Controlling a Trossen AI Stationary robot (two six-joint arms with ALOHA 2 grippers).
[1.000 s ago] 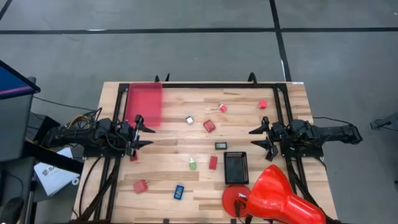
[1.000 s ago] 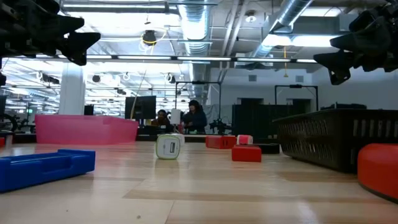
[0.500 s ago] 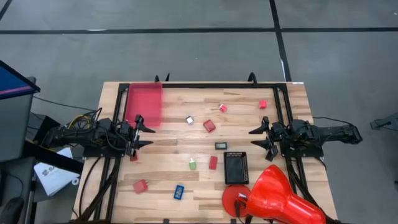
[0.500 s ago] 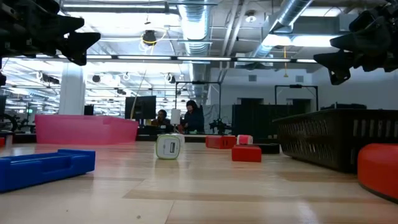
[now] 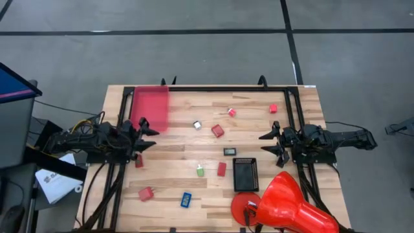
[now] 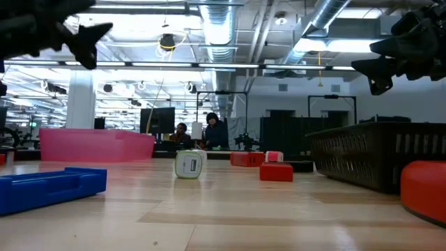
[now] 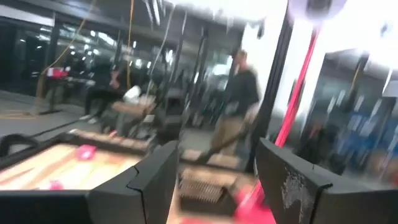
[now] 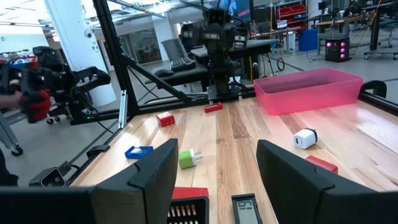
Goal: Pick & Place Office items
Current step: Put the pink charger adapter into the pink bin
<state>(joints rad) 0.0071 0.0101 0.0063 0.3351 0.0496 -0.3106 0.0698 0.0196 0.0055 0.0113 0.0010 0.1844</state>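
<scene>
The office items lie scattered on the wooden table: red blocks (image 5: 217,131) (image 5: 231,112) (image 5: 222,169), more red ones at the left and far right, a blue piece (image 5: 186,199), a green-white piece (image 5: 200,170), a silvery piece (image 5: 197,125) and a small black piece (image 5: 230,151). My left gripper (image 5: 149,135) hangs open and empty above the table's left side, near the pink bin. My right gripper (image 5: 266,144) hangs open and empty above the right side; its wrist view (image 8: 217,180) looks across the pieces.
A pink bin (image 5: 150,107) stands at the far left. A black rectangular tray (image 5: 246,173) and a big red cone-shaped object (image 5: 284,204) stand at the near right. Black frame rails (image 5: 207,88) run along the far edge and both sides. People stand in the room beyond the table (image 6: 212,129).
My left gripper has risen a little and turned, its wrist view now blurred, and it stays open. The right arm and the pieces on the table have kept still.
</scene>
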